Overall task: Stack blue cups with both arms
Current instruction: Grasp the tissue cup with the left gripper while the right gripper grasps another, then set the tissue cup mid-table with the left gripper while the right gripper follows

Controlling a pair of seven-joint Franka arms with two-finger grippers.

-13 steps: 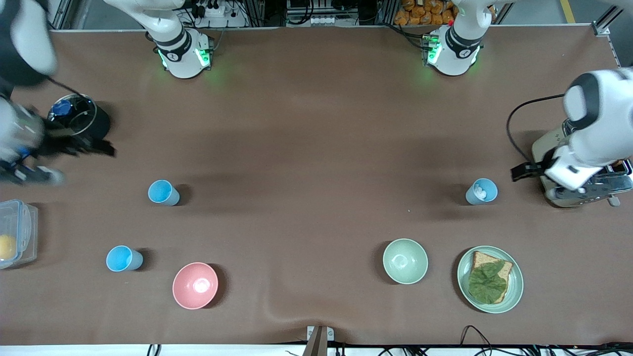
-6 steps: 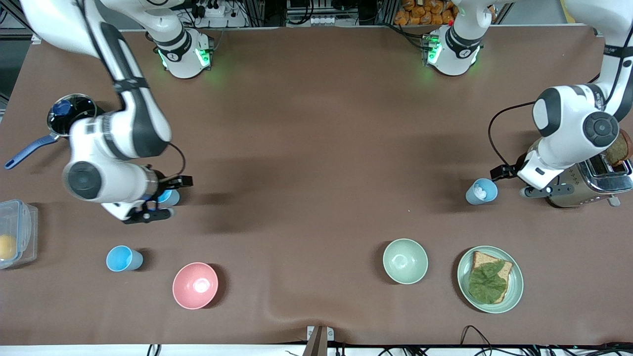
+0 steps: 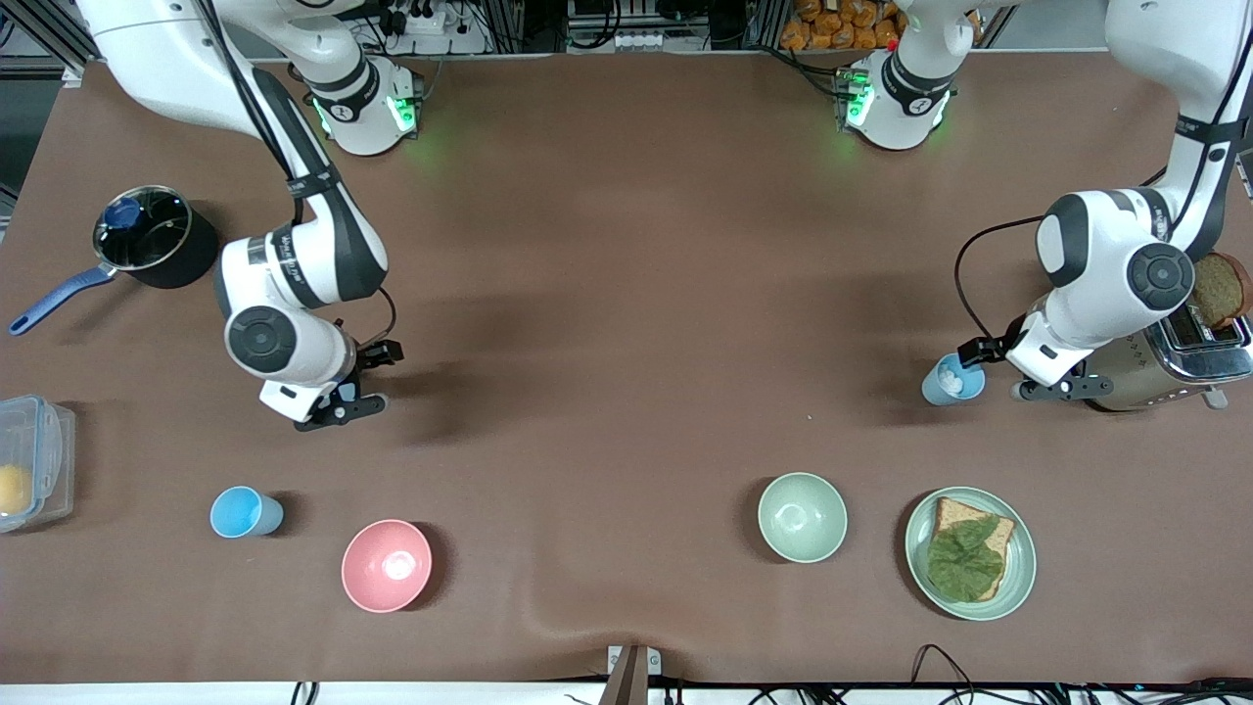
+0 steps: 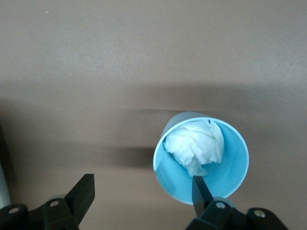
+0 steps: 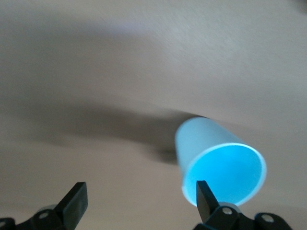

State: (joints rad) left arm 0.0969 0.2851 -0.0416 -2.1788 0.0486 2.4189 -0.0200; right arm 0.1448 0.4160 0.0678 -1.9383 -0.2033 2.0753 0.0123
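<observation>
A light-blue cup (image 3: 951, 380) with a crumpled white tissue in it stands near the left arm's end of the table. My left gripper (image 3: 998, 370) is open right beside it. In the left wrist view this cup (image 4: 216, 175) lies under one fingertip (image 4: 199, 189), and the left gripper (image 4: 140, 191) is mostly over bare table. My right gripper (image 3: 360, 382) is open over a second, empty blue cup (image 5: 223, 167), which my right arm hides in the front view. The right gripper (image 5: 139, 195) has one fingertip over the rim. A third blue cup (image 3: 245, 512) stands nearer the camera.
A pink bowl (image 3: 387, 565) and a pale green bowl (image 3: 802, 516) stand near the front edge. A plate (image 3: 1018, 578) holds bread and lettuce. A toaster (image 3: 1175, 357) stands by my left arm. A black pot (image 3: 181, 259) and a plastic container (image 3: 39, 460) are at the right arm's end.
Both arms swung in from the table's ends. The right gripper came over the empty cup and now hides it. The left gripper moved up to the cup with the tissue.
</observation>
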